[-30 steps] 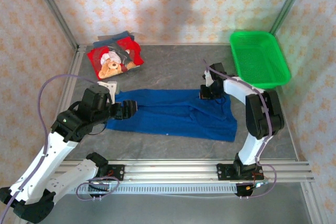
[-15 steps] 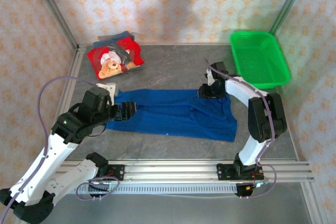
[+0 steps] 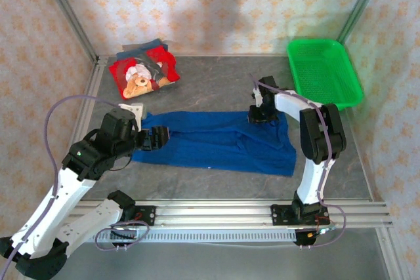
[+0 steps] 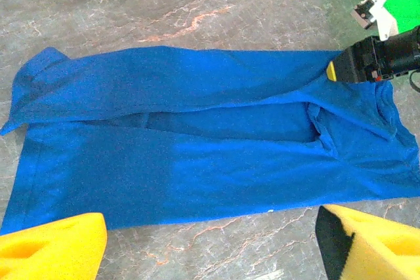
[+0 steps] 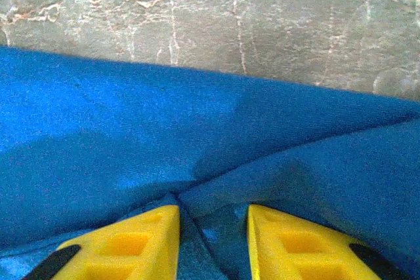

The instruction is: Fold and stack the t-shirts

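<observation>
Walls: patterned paper on all sides of the top view, with nothing there to work around.
Table (image 3: 216, 77): grey marbled top. It looks smooth enough for cloth to slide, so I would lift a fold and lay it down rather than drag it.
Blue t-shirt (image 3: 216, 142): lies lengthwise across the middle of the top view. Its upper long edge is already turned in toward the centre line and the lower half is flat. The step in hand looks like the lengthwise fold.
Green basket (image 3: 325, 73): upper right of the top view, well apart from the shirt and not part of the fold.
Red teddy-bear shirt (image 3: 141, 73): folded in the upper left on darker folded ones (image 3: 141, 49). The blue one should end up on top of this stack.
Left end effector (image 3: 161, 137): stands wide with nothing between the fingers, at the shirt's left end. In its wrist view the whole shirt lies ahead. It should take the upper left corner, gripping both layers.
Right end effector (image 5: 213, 240): narrow, at the shirt's upper right corner. A ridge of blue cloth sits between the yellow fingers (image 5: 125, 240), but I cannot tell whether it is pinched. It should have a firm hold before lifting.
Pairing: both ends should rise together and level so the crease runs straight.
</observation>
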Available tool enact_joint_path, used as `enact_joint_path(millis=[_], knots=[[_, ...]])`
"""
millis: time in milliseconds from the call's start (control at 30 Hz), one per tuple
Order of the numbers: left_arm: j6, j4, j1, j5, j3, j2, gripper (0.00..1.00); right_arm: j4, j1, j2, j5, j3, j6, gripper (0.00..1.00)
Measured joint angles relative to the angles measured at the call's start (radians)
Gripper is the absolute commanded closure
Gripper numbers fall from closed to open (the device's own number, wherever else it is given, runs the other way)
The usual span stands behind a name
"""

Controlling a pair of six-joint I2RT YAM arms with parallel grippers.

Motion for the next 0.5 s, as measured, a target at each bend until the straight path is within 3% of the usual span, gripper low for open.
enact_joint_path(millis=[367,500], knots=[[0.026,-0.011,0.0,-0.018,0.001,0.018,0.16,0.001,0.0,-0.025,-0.046,-0.035,-0.005,0.92],[0.032,-0.01,0.0,-0.018,0.001,0.035,0.16,0.001,0.0,-0.044,-0.062,-0.054,0.002,0.94]])
